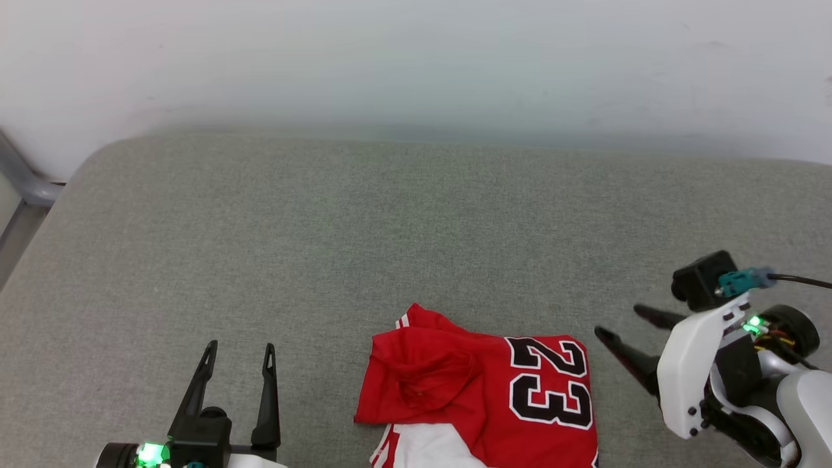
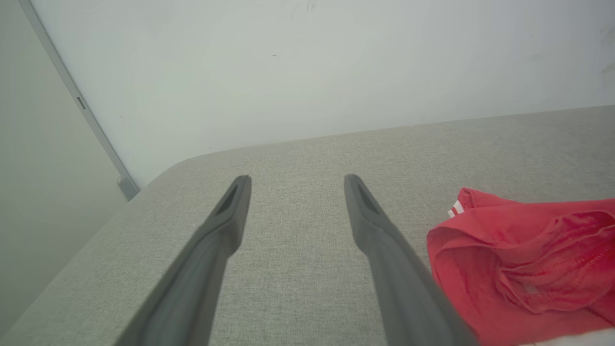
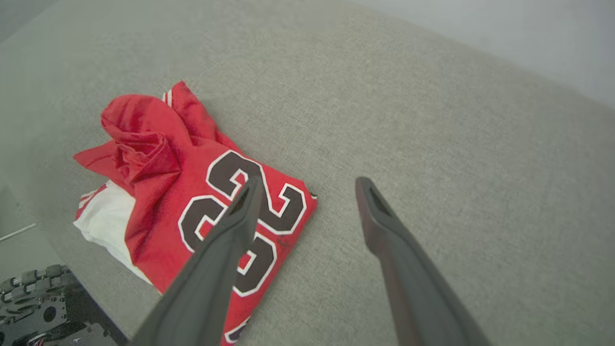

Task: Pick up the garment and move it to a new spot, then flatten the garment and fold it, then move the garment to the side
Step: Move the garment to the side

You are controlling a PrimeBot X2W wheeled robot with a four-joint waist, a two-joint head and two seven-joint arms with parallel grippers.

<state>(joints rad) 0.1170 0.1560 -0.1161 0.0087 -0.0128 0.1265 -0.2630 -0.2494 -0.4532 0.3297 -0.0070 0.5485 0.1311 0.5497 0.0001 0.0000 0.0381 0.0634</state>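
Note:
The garment (image 1: 481, 396) is a red jersey with a black "23" and a white panel, lying bunched and partly folded at the near edge of the grey cushion (image 1: 390, 227). In the left wrist view the garment (image 2: 523, 269) lies just right of my fingers; in the right wrist view the garment (image 3: 192, 192) lies left of and under the left finger. My left gripper (image 1: 238, 354) stands open to the garment's left, nothing between its fingers. My right gripper (image 1: 621, 324) is open too, hovering just right of the garment, fingers pointing left.
A pale wall (image 1: 416, 58) rises behind the cushion. A grey metal rail (image 1: 26, 175) runs at the far left corner. The cushion's left edge (image 2: 96, 240) drops off well to the left of my left gripper. The robot's dark base (image 3: 33, 307) shows below the near edge.

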